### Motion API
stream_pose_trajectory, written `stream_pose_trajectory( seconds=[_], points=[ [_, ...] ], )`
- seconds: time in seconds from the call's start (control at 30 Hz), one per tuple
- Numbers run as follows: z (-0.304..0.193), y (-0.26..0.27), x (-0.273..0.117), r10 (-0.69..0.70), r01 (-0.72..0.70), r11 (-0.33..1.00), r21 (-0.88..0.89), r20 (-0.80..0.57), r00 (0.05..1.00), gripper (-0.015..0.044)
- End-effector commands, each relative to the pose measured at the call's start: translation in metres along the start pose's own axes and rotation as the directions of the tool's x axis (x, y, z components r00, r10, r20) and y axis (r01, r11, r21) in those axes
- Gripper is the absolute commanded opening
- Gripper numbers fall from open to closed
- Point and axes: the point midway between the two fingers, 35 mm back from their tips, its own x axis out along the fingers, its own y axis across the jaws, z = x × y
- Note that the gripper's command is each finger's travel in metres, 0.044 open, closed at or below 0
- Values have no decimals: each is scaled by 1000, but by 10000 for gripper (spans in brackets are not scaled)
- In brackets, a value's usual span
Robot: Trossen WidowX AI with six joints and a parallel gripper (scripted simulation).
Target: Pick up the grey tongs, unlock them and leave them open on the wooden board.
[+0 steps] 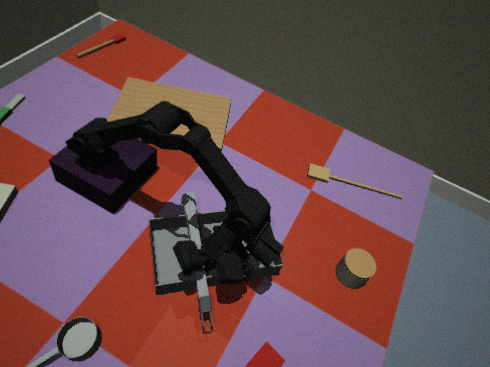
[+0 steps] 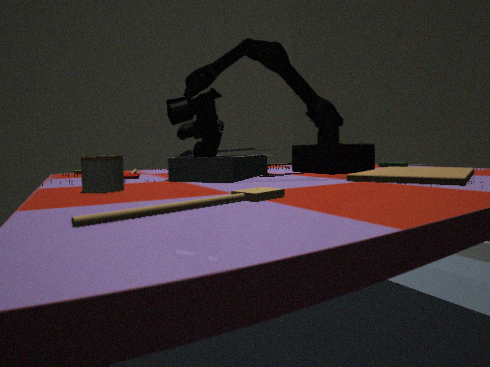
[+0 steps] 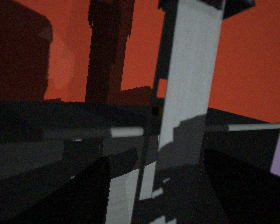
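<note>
The grey tongs (image 1: 202, 287) (image 3: 195, 60) lie across the roasting tin (image 1: 167, 255) (image 2: 200, 170) (image 3: 250, 127), arms together. Their wire-loop end overhangs the tin's near wall in the top view; the rounded end passes the far wall. My gripper (image 1: 206, 266) (image 2: 206, 152) (image 3: 156, 160) is open and points down at the tin. In the wrist view its dark fingers stand on either side of the tongs, with gaps. The arm and its shadow hide part of the tongs' middle. The wooden board (image 1: 210, 107) (image 2: 415, 174) lies flat beyond the arm, with nothing on it.
The dark arm base (image 1: 107, 175) (image 2: 332, 159) stands between tin and board. A round can (image 1: 356, 269) (image 2: 102, 175) stands right of the tin in the top view. A wooden mallet-like tool (image 1: 318, 172) (image 2: 257, 193), a round pan-like thing (image 1: 79, 339) and a red block (image 1: 266, 357) lie around.
</note>
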Motion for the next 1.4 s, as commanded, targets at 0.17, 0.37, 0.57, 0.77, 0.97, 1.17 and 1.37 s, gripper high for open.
stream_pose_trajectory(
  seconds=[0.17, 0.37, 0.57, 0.77, 0.97, 1.17, 1.37],
  points=[
    [-1, 0, 6, 0, 0, 1000, 0, 0, 1000, 208],
    [-1, 0, 6, 0, 0, 1000, 0, 0, 1000, 128],
    [-1, 0, 6, 0, 0, 1000, 0, 0, 1000, 88],
    [-1, 0, 6, 0, 0, 1000, 0, 0, 1000, 48],
    [-1, 0, 6, 0, 0, 1000, 0, 0, 1000, -31],
    [1, -9, -8, -1, 1, 1000, 0, 1, 1000, -150],
    [0, -40, -59, -5, 5, 1000, 1, 5, 1000, -150]
  ],
)
